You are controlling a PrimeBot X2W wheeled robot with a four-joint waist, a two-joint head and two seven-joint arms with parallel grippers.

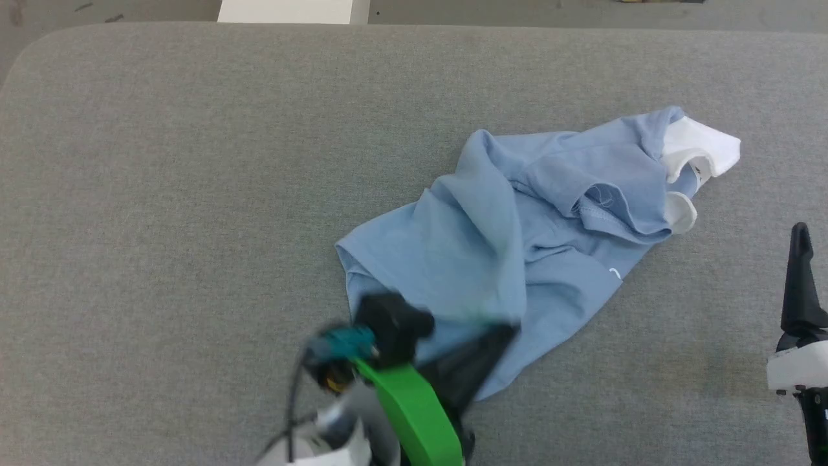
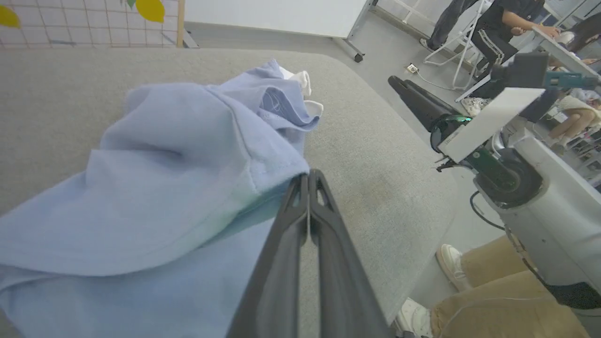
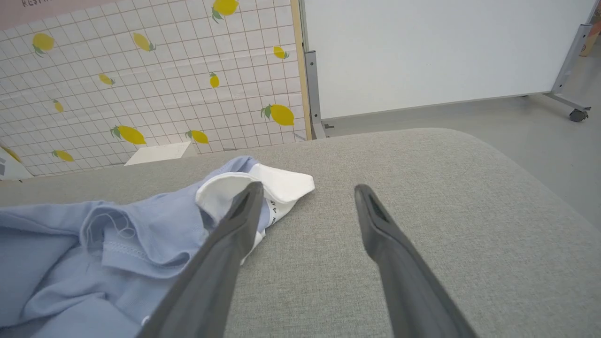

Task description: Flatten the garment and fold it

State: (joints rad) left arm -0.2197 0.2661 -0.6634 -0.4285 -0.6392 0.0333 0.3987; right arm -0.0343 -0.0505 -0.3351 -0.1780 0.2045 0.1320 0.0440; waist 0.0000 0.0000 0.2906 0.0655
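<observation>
Garment (image 2: 178, 155) hem clamped in left pincer (image 2: 308, 176); right pincer (image 3: 308, 188) gapes empty. Draw hem outward fast, well above the table.

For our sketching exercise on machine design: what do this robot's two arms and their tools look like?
The left tool and right tool each have two long, dark, tapering fingers. The left wrist carries a bright green bracket, a teal connector and a black cable; the right wrist has a white casing.
</observation>
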